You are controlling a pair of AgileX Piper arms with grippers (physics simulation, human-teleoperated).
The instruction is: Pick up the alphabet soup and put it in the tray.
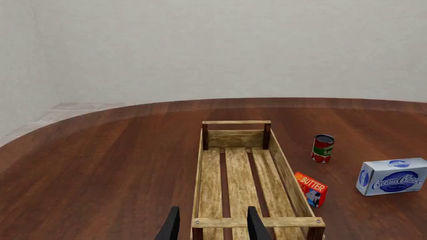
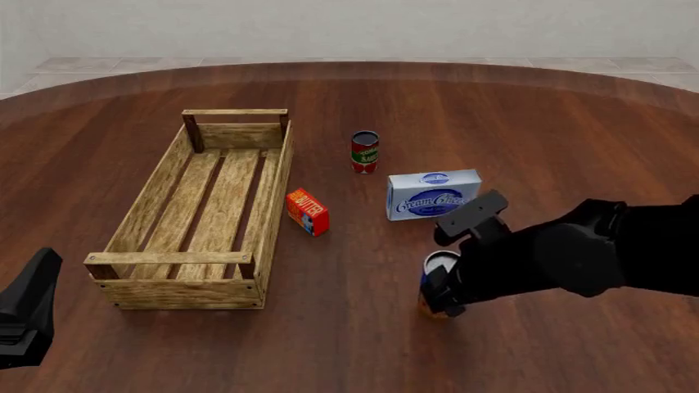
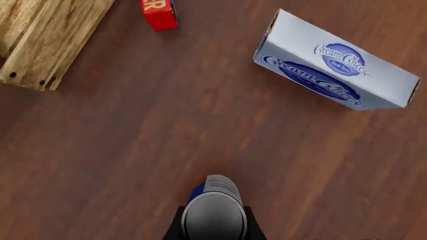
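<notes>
The alphabet soup [image 3: 215, 210] stands on the tabletop [image 2: 525, 115], well apart from the tray [image 2: 278, 176]. The right pincer [image 3: 215, 222] sits around the rigid, smooth can; whether it grips, I cannot tell. Holding the sides mid-height seems safest. The left pincer [image 1: 212, 225] is open.

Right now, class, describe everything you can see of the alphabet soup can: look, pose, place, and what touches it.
The alphabet soup can is a cylinder with a pale grey-white top and a strip of blue label showing. It stands upright on the brown wooden table, nearer than the cream cheese box and well right of the tray. The right gripper reaches down over it, one dark finger on each side; whether they actually press it cannot be told. Most of its label is hidden.
</notes>
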